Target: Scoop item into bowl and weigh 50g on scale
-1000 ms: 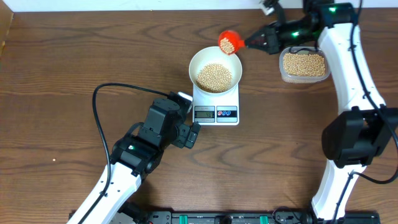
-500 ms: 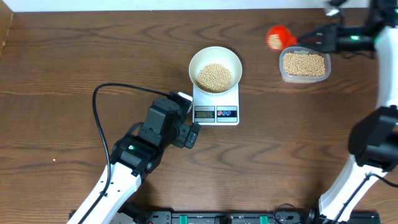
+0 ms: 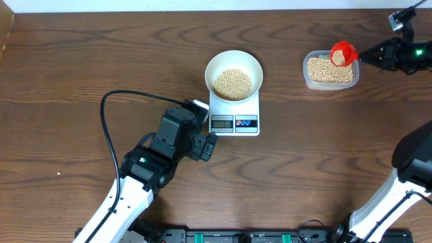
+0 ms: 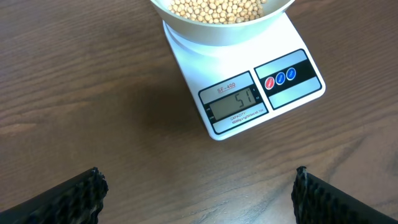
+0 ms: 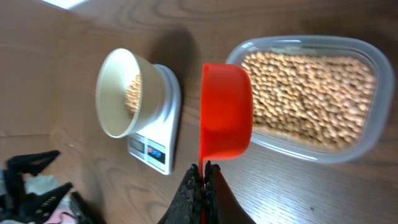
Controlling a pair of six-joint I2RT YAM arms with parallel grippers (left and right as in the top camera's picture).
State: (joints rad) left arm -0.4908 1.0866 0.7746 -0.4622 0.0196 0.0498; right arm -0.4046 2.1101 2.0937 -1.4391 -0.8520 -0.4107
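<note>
Dark wood table [image 3: 67, 67]. Pale-tan round beans [image 3: 233, 82] sit in round white bowl [image 3: 211, 64] on white digital scale [image 3: 223, 108], frame centre; display reads 51. Right hand [image 5: 202, 177] clamps red scoop [image 3: 343, 52] over clear plastic tub [image 3: 307, 73], upper right; left hand [image 4: 199, 196] stands apart. Weighing step; next probably calls for trimming a few beans.

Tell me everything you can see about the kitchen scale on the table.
The scale is a small, flat, white plastic-looking rectangle lying level on the wooden table. Its front carries a grey display reading 51 and round red and blue buttons. A white bowl of tan beans sits on its platform; nothing else touches it.
</note>
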